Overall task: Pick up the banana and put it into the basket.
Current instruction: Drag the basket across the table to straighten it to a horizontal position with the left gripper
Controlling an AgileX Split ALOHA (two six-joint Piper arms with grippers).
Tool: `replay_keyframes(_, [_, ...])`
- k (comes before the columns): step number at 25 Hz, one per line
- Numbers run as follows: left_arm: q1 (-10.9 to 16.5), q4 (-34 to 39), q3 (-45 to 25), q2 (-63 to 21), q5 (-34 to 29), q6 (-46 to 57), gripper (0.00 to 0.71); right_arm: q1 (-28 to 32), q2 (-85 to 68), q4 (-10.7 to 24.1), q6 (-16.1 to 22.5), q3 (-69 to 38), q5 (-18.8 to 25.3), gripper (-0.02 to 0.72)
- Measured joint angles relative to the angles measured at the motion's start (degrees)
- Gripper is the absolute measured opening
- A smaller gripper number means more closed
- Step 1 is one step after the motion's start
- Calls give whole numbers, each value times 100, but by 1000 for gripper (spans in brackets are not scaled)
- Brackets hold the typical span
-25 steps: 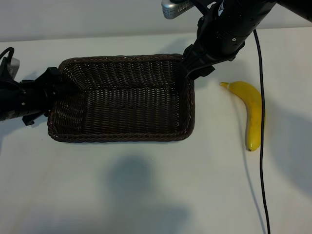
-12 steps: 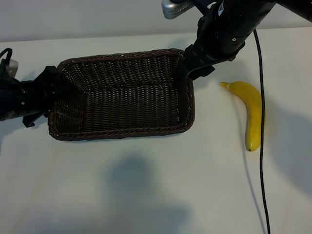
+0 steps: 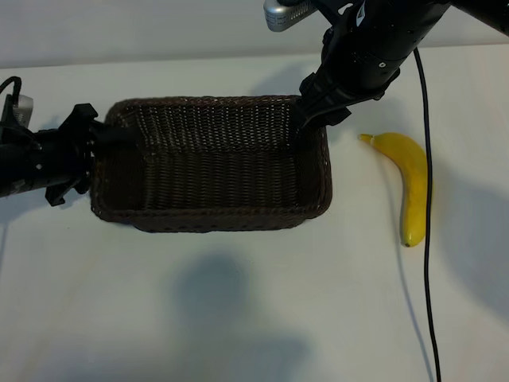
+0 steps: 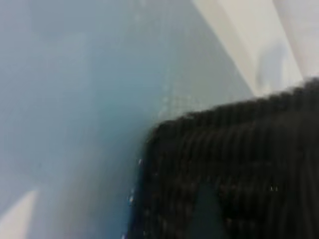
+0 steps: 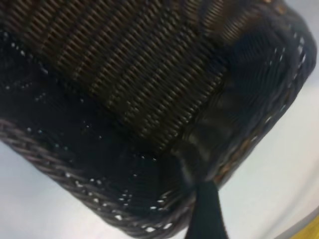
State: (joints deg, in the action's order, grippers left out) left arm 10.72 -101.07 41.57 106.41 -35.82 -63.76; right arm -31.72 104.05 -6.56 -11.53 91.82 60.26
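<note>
Left gripper (image 3: 94, 151) at basket's (image 3: 211, 219) left end wall; whether jaws grip rim or stand clear, cannot tell. Basket has shifted right and squared up on table (image 3: 238, 318) since a second ago, near rim now higher. Right gripper (image 3: 306, 119) at basket's far right corner, one finger inside; jaw state: cannot tell. Banana (image 3: 409, 183) untouched, right of basket, well apart. Judgement: basket repositioned; pick not begun.
</note>
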Motion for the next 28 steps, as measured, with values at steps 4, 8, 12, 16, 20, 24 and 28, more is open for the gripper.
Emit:
replay_keyframes(4, [0,-24,3,0,-78,0,590,0,0,0,0,0,0,550])
replay_keyframes(8, [0,25,3,0,-217,17,589,0,0,0,0,0,6,550])
replay_keyframes(12, [0,397,3,-6,-310,199,588,0,0,0,5,0,11,550])
replay_keyframes(16, [0,682,3,-29,-361,346,588,0,0,0,5,0,11,550])
replay_keyframes(20, [0,826,3,-35,-432,385,588,0,0,0,5,0,11,550])
replay_keyframes(24, [0,990,3,-113,-455,429,588,0,0,0,-2,0,11,550])
replay_keyframes(28, [5,1334,3,-475,-421,623,588,0,0,0,-2,0,11,550])
